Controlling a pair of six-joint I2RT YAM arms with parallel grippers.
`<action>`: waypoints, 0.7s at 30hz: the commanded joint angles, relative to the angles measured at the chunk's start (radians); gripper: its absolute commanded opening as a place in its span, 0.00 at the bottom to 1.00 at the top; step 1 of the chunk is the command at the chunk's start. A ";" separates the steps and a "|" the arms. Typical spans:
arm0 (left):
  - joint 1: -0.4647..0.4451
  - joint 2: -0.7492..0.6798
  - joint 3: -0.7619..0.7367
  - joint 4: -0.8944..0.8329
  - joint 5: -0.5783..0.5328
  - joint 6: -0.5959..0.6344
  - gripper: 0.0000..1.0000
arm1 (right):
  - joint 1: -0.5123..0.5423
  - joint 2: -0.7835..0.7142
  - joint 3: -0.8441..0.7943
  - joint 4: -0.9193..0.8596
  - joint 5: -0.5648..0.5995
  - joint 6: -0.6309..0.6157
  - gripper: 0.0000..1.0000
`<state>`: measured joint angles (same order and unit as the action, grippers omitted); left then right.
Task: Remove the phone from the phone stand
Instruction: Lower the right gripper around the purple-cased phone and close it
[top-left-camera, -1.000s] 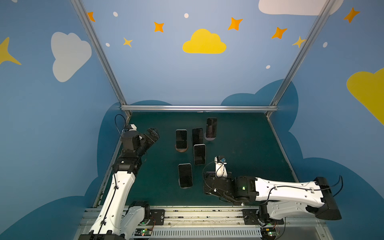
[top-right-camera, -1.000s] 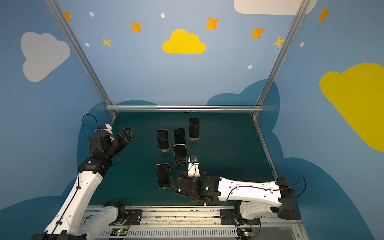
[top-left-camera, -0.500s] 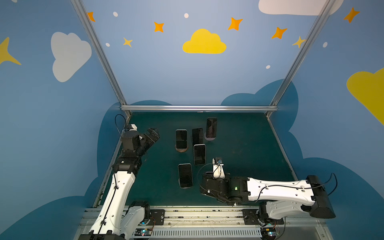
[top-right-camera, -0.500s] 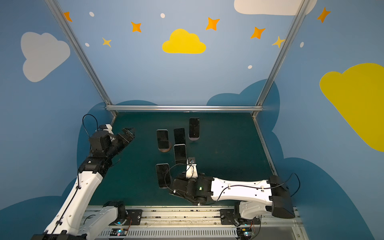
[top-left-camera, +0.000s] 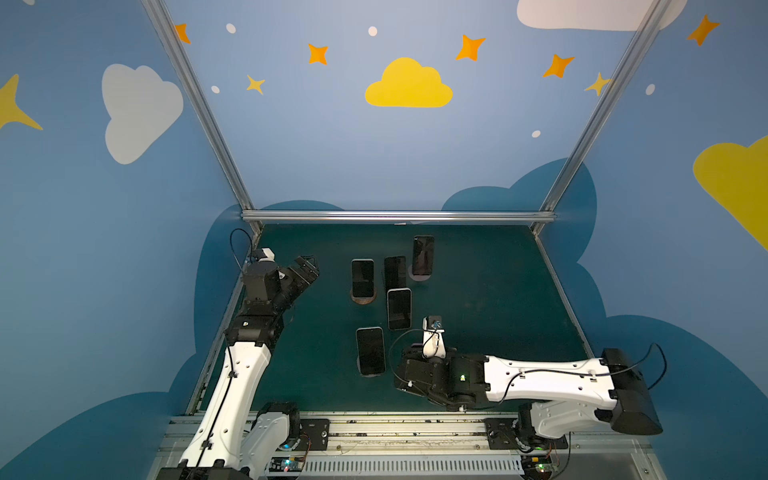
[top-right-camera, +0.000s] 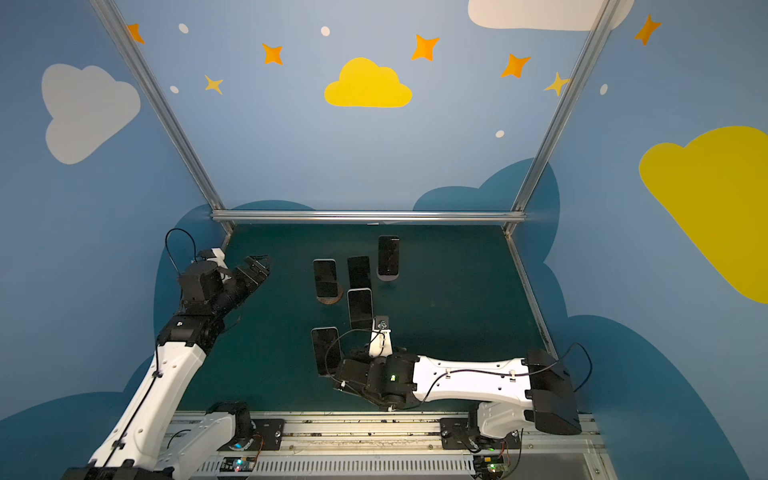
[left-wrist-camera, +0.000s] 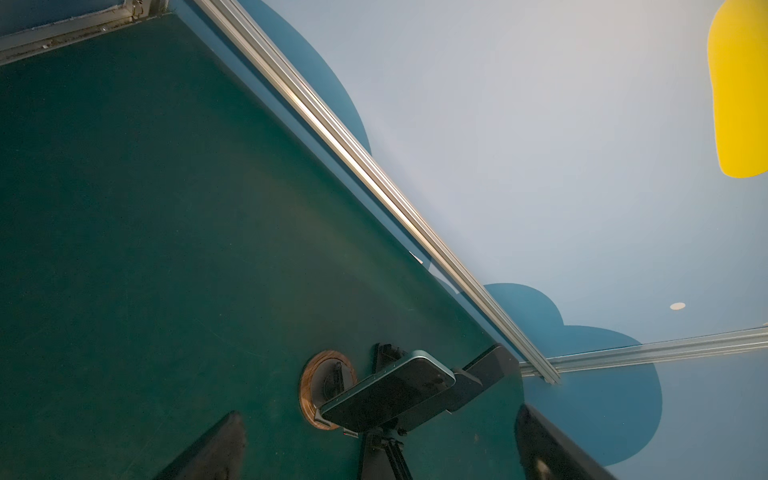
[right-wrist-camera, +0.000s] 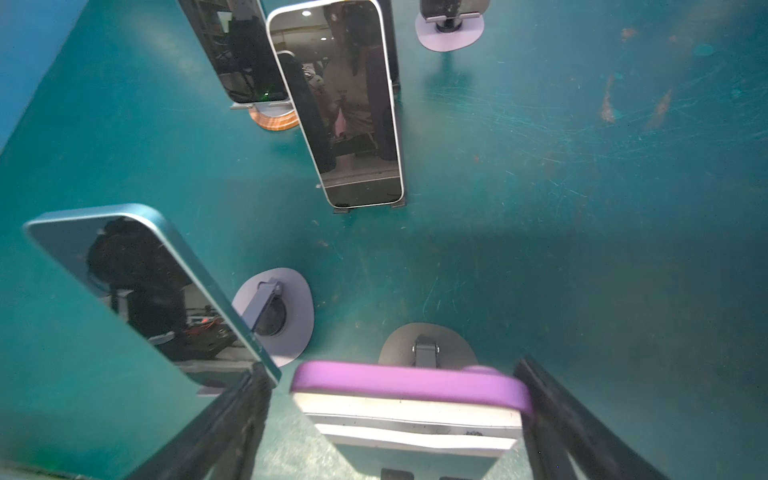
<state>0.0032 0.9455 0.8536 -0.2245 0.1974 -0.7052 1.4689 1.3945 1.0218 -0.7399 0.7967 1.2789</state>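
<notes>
Phone (right-wrist-camera: 409, 399) sits on phone stand (right-wrist-camera: 426, 343).

Phone (right-wrist-camera: 409, 401): purple case, and the glossy face shows pale banded reflections. It stands near upright and leans back a little, with its purple top edge toward the right wrist camera. It's mostly hidden in both top views. Phone stand (right-wrist-camera: 426, 338): rounded grey base lying flat on the green table (right-wrist-camera: 582, 249), with a short grey hinged post at its centre, directly behind the phone's top edge. Can't tell if the phone's lower end sits in the cradle.
</notes>
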 joint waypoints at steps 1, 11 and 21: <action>-0.004 -0.007 -0.007 0.011 0.006 0.000 1.00 | 0.004 0.035 0.019 -0.063 0.038 0.046 0.91; -0.006 -0.011 -0.007 0.014 0.008 -0.003 1.00 | 0.007 0.097 0.076 -0.144 0.075 0.096 0.82; -0.007 -0.012 -0.005 0.011 0.001 0.009 0.99 | 0.015 0.053 -0.012 -0.005 0.072 0.061 0.75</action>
<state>-0.0013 0.9398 0.8532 -0.2241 0.1970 -0.7109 1.4765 1.4704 1.0447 -0.7998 0.8707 1.3602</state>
